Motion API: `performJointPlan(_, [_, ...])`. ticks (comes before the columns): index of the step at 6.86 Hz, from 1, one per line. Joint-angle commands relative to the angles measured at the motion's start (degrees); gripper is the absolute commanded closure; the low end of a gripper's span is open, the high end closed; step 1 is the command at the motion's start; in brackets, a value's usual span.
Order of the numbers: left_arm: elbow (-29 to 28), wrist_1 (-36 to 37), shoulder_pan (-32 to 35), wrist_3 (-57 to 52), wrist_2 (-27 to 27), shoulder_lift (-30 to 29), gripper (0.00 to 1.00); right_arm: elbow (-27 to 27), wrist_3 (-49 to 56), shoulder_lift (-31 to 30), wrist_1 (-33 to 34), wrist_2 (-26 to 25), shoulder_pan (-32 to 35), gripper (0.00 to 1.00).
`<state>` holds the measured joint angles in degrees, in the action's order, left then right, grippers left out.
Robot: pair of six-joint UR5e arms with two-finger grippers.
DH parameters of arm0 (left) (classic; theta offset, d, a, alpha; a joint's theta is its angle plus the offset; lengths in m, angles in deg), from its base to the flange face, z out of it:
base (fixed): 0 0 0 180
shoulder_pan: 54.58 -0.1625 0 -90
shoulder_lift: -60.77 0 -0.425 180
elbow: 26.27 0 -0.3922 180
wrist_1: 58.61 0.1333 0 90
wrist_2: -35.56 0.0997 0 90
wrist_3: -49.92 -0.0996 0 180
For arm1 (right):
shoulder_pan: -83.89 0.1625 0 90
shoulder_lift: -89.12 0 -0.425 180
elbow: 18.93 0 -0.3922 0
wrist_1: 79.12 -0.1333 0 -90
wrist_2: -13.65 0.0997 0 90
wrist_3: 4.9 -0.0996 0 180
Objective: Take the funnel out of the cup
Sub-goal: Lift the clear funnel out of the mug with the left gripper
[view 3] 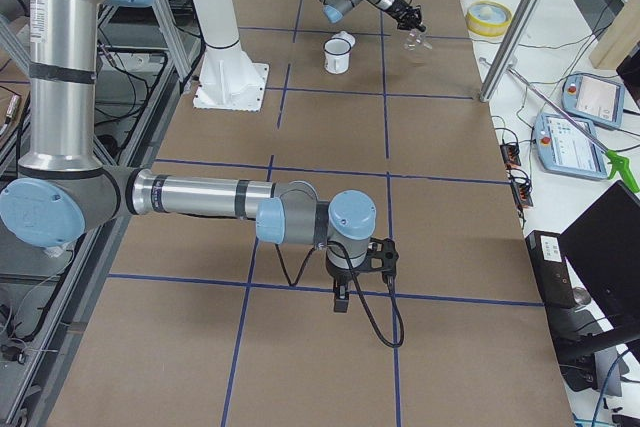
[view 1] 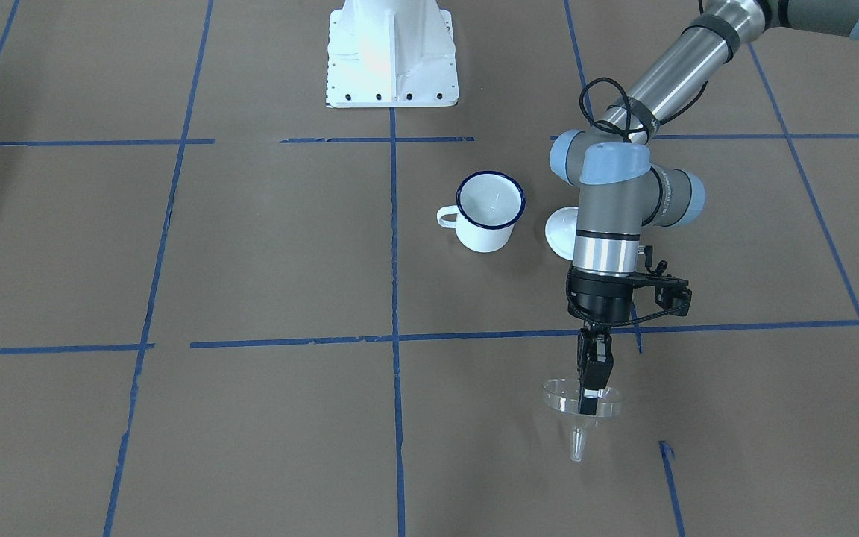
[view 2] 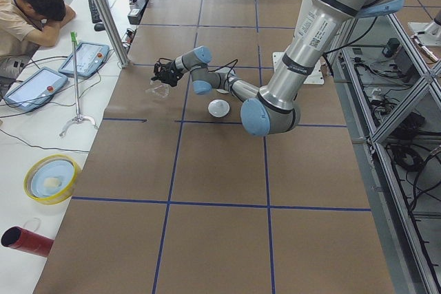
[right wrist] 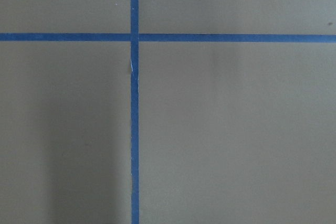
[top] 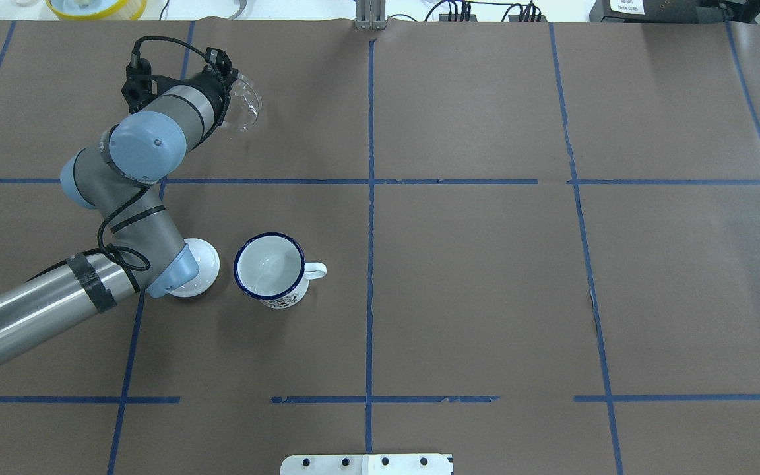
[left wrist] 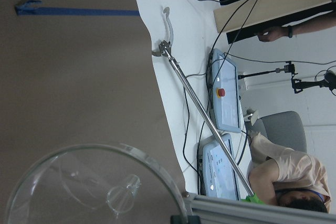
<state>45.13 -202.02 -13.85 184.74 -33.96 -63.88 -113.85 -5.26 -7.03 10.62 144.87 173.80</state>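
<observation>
The clear funnel (view 1: 565, 397) is out of the cup, spout down, held by its rim over the brown table. My left gripper (view 1: 592, 384) is shut on that rim. The spout tip is off the table. The funnel also shows in the overhead view (top: 246, 111) and fills the bottom of the left wrist view (left wrist: 94, 187). The white mug with the dark blue rim (view 1: 488, 210) stands upright and empty, well apart from the funnel (top: 269, 266). My right gripper (view 3: 340, 299) hangs over the table far from both; it is open.
A white domed lid (view 1: 560, 231) lies beside the mug, partly under my left arm (top: 196, 267). The robot's white base (view 1: 392, 56) stands behind the mug. Blue tape lines cross the brown table. A person sits beyond the table's far edge (view 2: 31, 15).
</observation>
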Motion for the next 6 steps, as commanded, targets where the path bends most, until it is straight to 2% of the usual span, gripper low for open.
performJointPlan(1, [-2.7,-1.9,-1.0,0.1,0.8,0.0,1.00,0.0,0.0,0.0,0.0,0.0,0.0,0.00])
performJointPlan(2, [-2.7,-2.4,-1.1,0.0,0.8,-0.1,0.96,0.0,0.0,0.0,0.0,0.0,0.0,0.00])
performJointPlan(3, [-2.6,-2.3,-1.0,-0.9,0.7,-0.1,0.59,0.0,0.0,0.0,0.0,0.0,0.0,0.00])
performJointPlan(4, [-2.3,-2.3,-1.0,-5.6,0.8,-0.1,0.01,0.0,0.0,0.0,0.0,0.0,0.0,0.00])
performJointPlan(6, [-0.2,-2.3,-0.7,-12.2,0.3,0.0,0.00,0.0,0.0,0.0,0.0,0.0,0.0,0.00])
